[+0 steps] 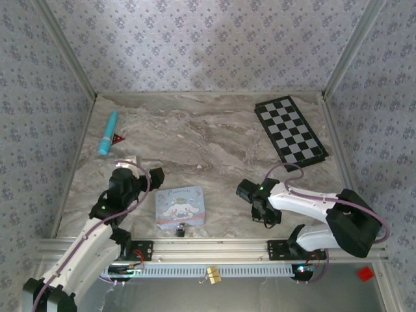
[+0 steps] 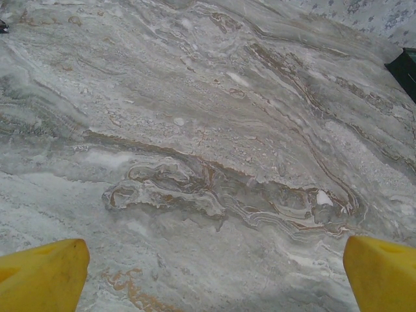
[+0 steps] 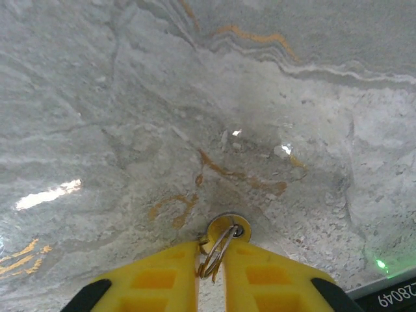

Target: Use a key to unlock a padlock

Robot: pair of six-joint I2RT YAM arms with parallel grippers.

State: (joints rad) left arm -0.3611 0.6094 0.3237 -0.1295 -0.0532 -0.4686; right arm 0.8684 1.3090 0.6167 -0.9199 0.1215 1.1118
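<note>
In the top view we find the padlock [image 1: 180, 229] in the lower middle of the frame, a tiny dark thing touching the near edge of the pale blue tin [image 1: 182, 203]. The tin's lid carries a white cartoon figure and a line of script above it that is too small for us to read. Both sit on the marble table [image 1: 214, 149], between the two arms.

The left gripper [image 2: 214, 279] is left of the tin, its yellow fingers [image 2: 45, 273] spread wide over bare marble with nothing between them.

The right gripper [image 3: 212, 248], right of the tin and well apart from the padlock, is closing on the key [image 3: 224, 227], whose brass head and wire ring poke out past the tips. At the wrist view's lower right corner we make out inverted digits on a black strip, cut by the edge, seemingly "28049".
</note>
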